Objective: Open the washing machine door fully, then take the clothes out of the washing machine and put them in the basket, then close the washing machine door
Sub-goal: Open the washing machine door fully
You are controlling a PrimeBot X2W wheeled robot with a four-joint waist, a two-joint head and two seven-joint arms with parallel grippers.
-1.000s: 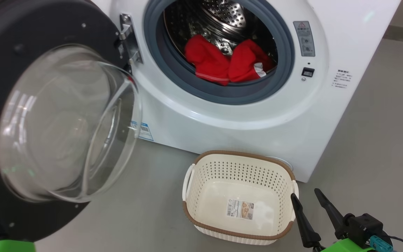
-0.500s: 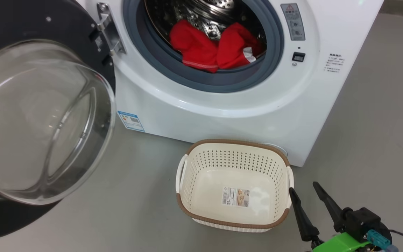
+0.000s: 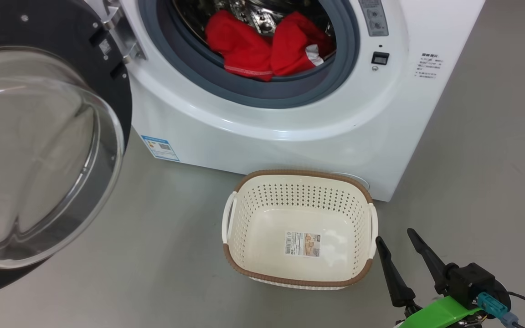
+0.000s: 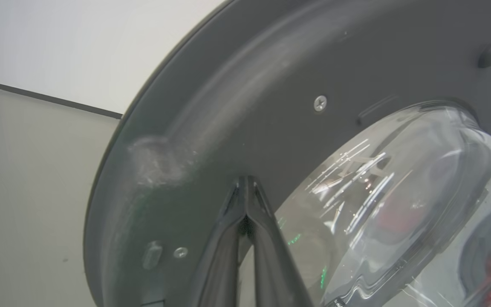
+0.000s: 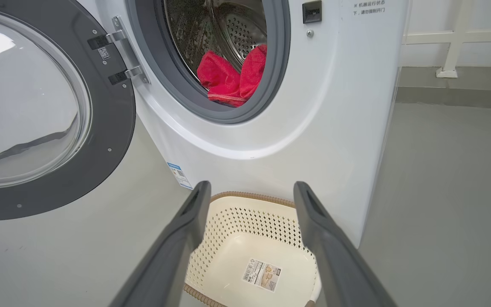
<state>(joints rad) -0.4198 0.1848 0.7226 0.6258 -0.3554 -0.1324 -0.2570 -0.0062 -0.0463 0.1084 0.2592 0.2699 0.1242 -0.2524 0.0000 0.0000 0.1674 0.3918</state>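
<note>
The left gripper (image 4: 246,187) has its fingers pinched together on nothing. Their tips are set against the dark inner rim of the washing machine door (image 4: 237,98), likely to push it wider. The right gripper (image 3: 397,239) hovers spread wide and empty just beside the basket (image 3: 299,174). The basket stands on the floor (image 3: 176,237) just before the washing machine (image 3: 290,136), handy below the opening. The clothes (image 3: 249,45) lie in the drum (image 5: 237,30). A barcode sticker (image 3: 302,244) marks the basket's bottom, and a blue-edged label (image 3: 160,148) carries a square code. The Chinese print (image 3: 428,68) is too small to read.
</note>
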